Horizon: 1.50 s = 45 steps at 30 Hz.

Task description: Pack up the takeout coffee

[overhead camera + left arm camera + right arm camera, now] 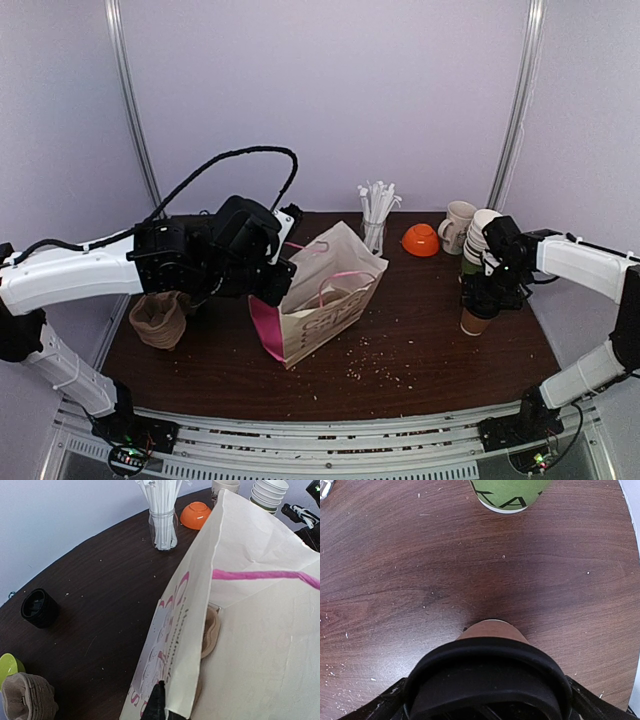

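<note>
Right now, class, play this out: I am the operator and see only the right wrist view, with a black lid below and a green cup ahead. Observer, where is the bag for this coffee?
Observer: The paper bag stands mid-table, to the left of your takeout coffee.
Operator: Is anything holding it?
Observer: Yes, the left claw is shut on its top edge, and the bag leans.
Operator: And that green cup?
Observer: It is the bottom of a stack of paper cups, with a beige mug beside it.
</note>
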Tool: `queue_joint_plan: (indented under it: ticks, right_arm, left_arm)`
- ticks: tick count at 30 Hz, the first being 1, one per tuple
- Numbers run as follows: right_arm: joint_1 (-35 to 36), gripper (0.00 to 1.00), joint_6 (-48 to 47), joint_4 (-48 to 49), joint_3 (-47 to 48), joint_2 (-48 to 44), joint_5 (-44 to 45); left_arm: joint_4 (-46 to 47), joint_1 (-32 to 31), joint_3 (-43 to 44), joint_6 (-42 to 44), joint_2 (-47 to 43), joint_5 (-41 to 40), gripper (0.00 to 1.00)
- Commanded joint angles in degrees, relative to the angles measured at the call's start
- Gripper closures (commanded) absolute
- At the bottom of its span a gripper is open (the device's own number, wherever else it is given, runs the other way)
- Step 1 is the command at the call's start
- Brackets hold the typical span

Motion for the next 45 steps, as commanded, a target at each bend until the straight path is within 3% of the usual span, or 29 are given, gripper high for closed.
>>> queue_joint_plan:
  ticks: [1,16,24,34,38,45]
  right_arm:
    - [-0.35,0.0,-0.14,-0.22,-0.57,0.52,-0.12]
    - [-0.26,0.0,-1.61,-1.14,-0.25,0.57,0.58]
    - [-0.26,0.19,-1.59,-2.73,1.57,-2.69,-1.28]
    - [0.59,0.21,-1.72,-5.71,3.53,-8.76,-8.98]
    - [7.32,0.2,-0.73,-5.36,4.57,-7.49,-11.88]
    - [20.37,0.19,2.91,-4.01,8.55,0.44,-5.28]
  left_arm:
    - [1.65,-0.01,-0.84,0.64,-0.58,0.53,1.0]
    - [1.65,-0.01,-0.71,0.64,-0.32,0.58,1.0]
    - [1.64,-0.05,-0.43,0.55,-0.6,0.29,1.0]
    - [1.62,-0.01,0.89,0.31,0.11,1.36,1.0]
    - [1.64,-0.01,0.93,-0.27,0.29,2.02,1.0]
    - [1.64,-0.01,-0.05,-1.44,0.2,2.57,1.0]
